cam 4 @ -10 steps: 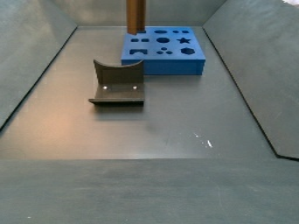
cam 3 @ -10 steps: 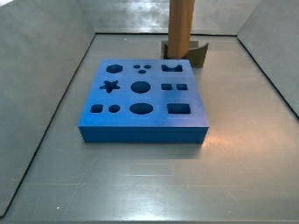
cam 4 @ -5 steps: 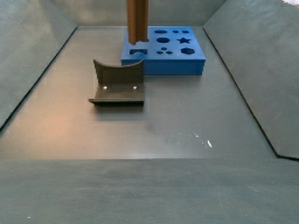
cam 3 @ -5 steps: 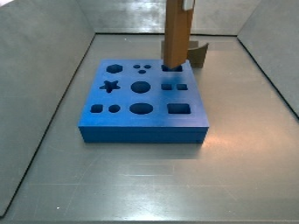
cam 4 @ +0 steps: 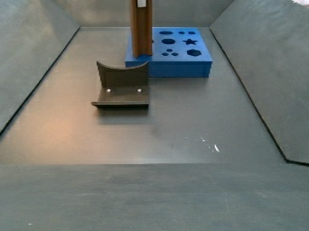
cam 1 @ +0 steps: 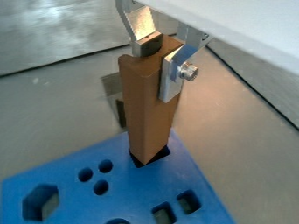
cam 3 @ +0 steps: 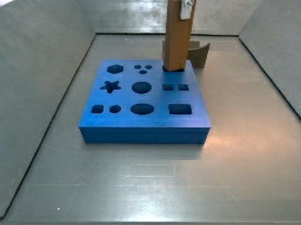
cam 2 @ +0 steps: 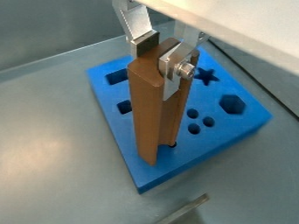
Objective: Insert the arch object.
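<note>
My gripper [cam 1: 162,54] is shut on the top of a tall light-brown post [cam 1: 146,105], also seen in a wrist view [cam 2: 159,54]. The post [cam 3: 177,39] stands upright with its lower end just over the arch-shaped hole at the far right of the blue board [cam 3: 141,110]. In a side view only a silver finger [cam 3: 185,7] shows at the post's top. The post [cam 4: 141,36] meets the near left corner of the board [cam 4: 193,63]. A small dark olive-brown fixture with a curved top shows in both side views.
The dark fixture [cam 4: 121,86] stands on the grey floor in front of the board; it sits just behind the post in a side view [cam 3: 201,53]. Sloping grey walls [cam 3: 47,53] enclose the floor. The board has star, round, square and hexagon holes.
The gripper carried the post from beside the fixture to over the arch-shaped hole, then lowered it; the post's top and a finger now show in the side views.
</note>
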